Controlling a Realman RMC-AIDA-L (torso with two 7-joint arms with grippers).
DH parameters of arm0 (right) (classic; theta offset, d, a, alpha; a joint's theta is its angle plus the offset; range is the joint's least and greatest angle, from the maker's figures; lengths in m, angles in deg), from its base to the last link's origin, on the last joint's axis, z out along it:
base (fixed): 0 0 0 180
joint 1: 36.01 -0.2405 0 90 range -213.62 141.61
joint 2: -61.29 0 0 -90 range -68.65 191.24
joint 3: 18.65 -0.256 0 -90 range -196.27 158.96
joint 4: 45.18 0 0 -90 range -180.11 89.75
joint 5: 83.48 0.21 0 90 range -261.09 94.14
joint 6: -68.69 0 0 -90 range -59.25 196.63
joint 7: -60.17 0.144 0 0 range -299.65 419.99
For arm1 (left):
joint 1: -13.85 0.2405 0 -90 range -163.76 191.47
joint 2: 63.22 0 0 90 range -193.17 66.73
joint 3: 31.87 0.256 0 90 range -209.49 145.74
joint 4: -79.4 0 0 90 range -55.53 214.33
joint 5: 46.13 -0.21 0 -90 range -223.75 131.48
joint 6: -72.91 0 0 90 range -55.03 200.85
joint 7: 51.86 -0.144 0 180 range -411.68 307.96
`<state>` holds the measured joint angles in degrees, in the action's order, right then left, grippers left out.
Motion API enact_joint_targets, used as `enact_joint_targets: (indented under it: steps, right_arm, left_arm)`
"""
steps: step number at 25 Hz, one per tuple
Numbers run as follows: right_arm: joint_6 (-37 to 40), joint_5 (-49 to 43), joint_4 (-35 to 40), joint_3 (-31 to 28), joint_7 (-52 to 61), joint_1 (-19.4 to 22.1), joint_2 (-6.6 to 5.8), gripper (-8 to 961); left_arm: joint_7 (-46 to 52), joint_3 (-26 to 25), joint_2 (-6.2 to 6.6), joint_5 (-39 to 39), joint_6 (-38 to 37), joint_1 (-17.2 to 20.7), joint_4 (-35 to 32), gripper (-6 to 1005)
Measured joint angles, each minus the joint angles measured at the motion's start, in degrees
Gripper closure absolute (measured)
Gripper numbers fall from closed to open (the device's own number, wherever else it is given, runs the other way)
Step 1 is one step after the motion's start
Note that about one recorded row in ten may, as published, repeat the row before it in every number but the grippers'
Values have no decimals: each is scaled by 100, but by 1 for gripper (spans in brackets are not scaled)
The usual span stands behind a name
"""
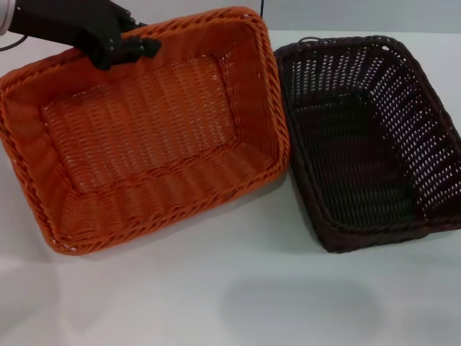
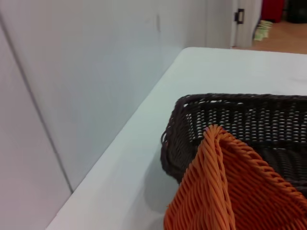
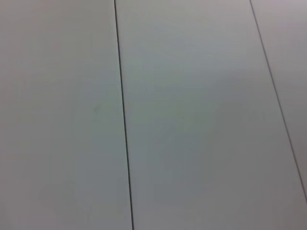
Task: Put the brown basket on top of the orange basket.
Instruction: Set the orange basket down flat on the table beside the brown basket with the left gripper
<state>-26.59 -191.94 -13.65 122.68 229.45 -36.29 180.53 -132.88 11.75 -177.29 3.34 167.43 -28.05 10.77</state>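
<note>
The dark brown rectangular wicker basket rests unstacked on the white surface, at 3 o'clock of the bright orange rectangular wicker basket, whose far rim the left claw grips closed.

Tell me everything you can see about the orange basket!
The orange basket is bright orange, rectangular and woven like wicker, with sloped sides, a flat woven bottom and a braided rim. It is empty. It looks tilted, its opening turned toward the camera. The left gripper is at its far rim, apparently gripping it. Its right side sits right against the brown basket, on the white table.
</note>
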Motion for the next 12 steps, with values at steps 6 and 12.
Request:
enact_joint_targets:
  steps: [6,12]
  right_arm:
    - [0,0,-33,22,0,-15,3,119]
    - [0,0,-34,26,0,-21,4,119]
  left_arm:
    - [-507,-20,-3,4,-35,-250,516,828]
    - [-841,74,-106,-67,-293,-497,1009,828]
